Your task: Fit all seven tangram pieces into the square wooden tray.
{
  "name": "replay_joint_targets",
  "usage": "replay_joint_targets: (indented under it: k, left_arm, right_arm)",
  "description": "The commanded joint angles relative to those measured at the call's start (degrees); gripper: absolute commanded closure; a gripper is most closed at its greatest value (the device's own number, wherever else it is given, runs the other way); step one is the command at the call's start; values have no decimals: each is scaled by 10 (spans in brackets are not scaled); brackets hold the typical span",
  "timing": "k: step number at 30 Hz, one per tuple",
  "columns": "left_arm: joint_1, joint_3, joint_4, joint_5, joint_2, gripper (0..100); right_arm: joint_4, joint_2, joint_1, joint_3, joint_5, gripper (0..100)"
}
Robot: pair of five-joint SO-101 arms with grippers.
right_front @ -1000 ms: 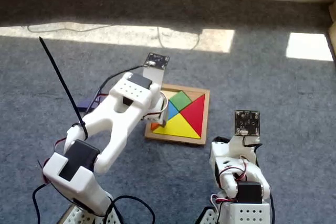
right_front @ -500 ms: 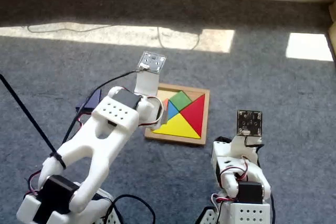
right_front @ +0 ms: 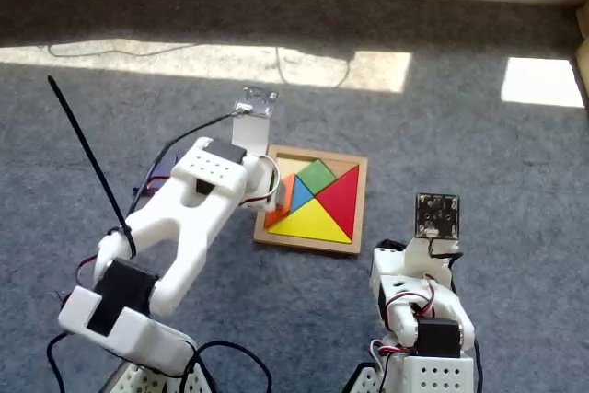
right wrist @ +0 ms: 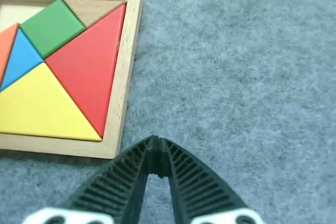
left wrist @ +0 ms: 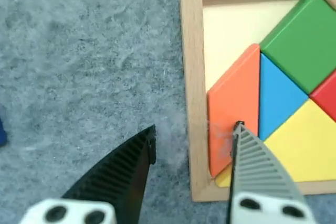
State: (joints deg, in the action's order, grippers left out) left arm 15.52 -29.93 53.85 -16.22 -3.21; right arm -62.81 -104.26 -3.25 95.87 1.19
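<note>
Grey carpet (right wrist: 252, 51) lies under my right gripper (right wrist: 157, 140), its 2 fingers pressed together on nothing, just short of the square wooden tray (right wrist: 122, 66). My left gripper (left wrist: 195, 128) is spread wide astride the tray's side rim, holding nothing: 1 finger is over carpet, the other's tip over the orange piece (left wrist: 233, 98). Beyond it in the tray lie the blue triangle (left wrist: 278, 95), yellow triangle (left wrist: 302, 145), green square (left wrist: 302, 40) and red triangle (right wrist: 92, 64), with bare wood in 1 corner.
</note>
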Motion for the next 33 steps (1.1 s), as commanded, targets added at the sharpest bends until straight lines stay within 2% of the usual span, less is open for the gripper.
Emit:
replay_joint_targets:
  k: [1,12,21,27,33]
  left_arm:
    - [2,27,25,-4,-2,767]
    - [41,22,81,11,11,769]
    - [8,-26,81,17,178,765]
    - [-74,-30,82,117,213,765]
    - [-175,-29,82,278,214,769]
  right_arm:
    - [0,-8,6,87,0,992]
    - [0,-8,6,87,0,992]
    - [0,-9,6,87,0,992]
    - [0,-9,6,87,0,992]
    - [0,-9,6,87,0,992]
